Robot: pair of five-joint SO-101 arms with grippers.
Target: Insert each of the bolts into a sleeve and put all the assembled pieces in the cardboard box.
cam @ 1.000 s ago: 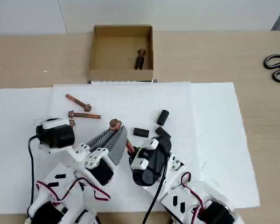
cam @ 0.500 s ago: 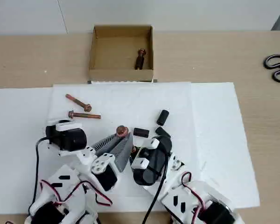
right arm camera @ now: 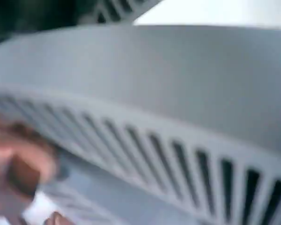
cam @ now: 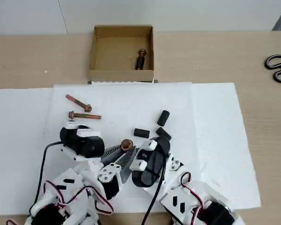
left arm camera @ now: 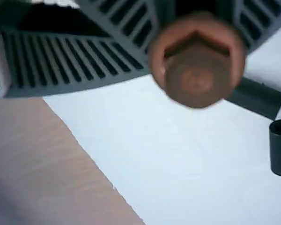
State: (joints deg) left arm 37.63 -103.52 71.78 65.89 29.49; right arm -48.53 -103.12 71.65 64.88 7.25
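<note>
Wood tbl point(cam: 37, 56), white sheet point(cam: 215, 140) (box point(cam: 122, 75), scissors point(cam: 278, 68) off-sheet)

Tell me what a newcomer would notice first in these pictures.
The left gripper grips a copper bolt with its head up, low on the white sheet. Farther up the sheet lie two loose bolts and three black sleeves. One assembled piece lies in the cardboard box at the far side of the table.
</note>
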